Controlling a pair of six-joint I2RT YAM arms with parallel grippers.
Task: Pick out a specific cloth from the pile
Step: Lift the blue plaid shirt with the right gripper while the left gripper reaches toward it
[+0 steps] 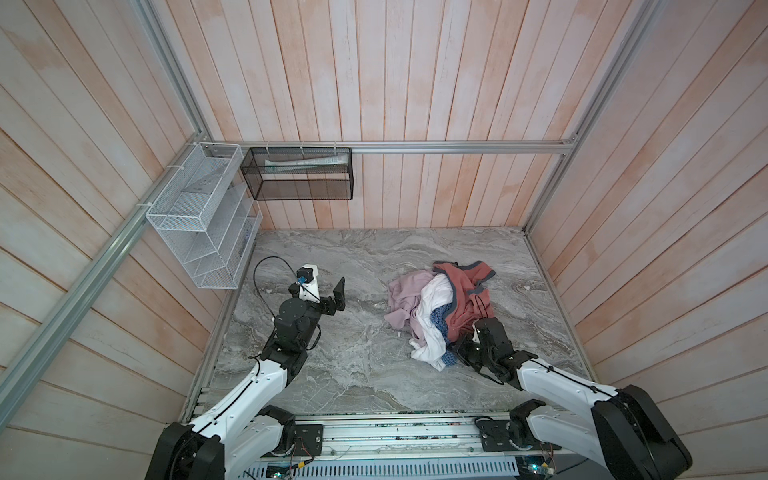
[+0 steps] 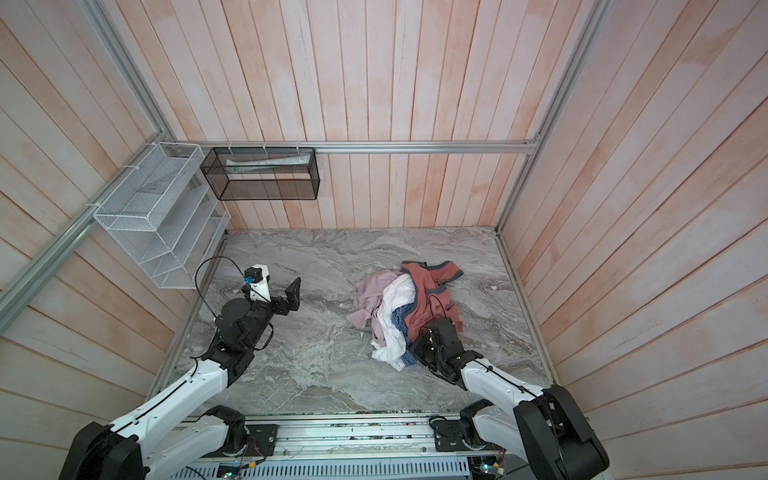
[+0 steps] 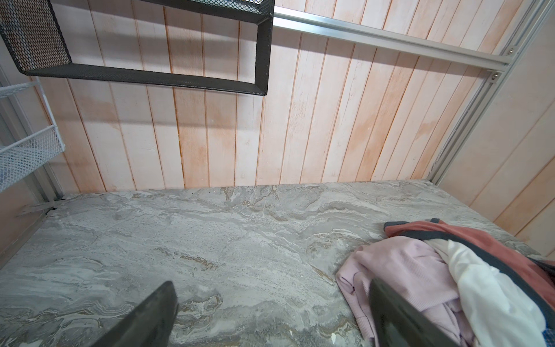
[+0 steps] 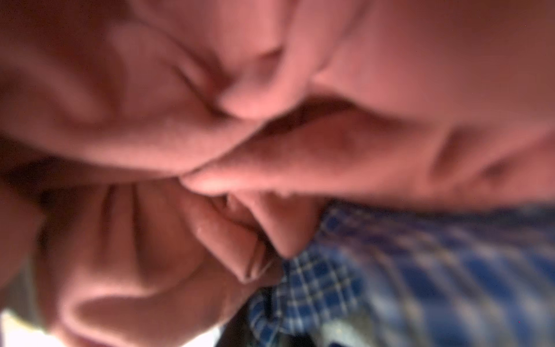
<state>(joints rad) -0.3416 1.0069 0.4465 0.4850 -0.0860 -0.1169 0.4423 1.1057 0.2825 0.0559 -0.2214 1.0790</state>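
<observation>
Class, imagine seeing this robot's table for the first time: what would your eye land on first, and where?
The pile of clothes, rust-red, white and pink, lies crumpled on the right of the marble table. The right gripper is dug into its near edge, where the blue checked cloth peeks out. The left gripper hangs open above the table's left.

The right tool (image 1: 458,351) sits at the near edge of the pile (image 1: 465,291), beside the cloth (image 1: 439,321).
</observation>
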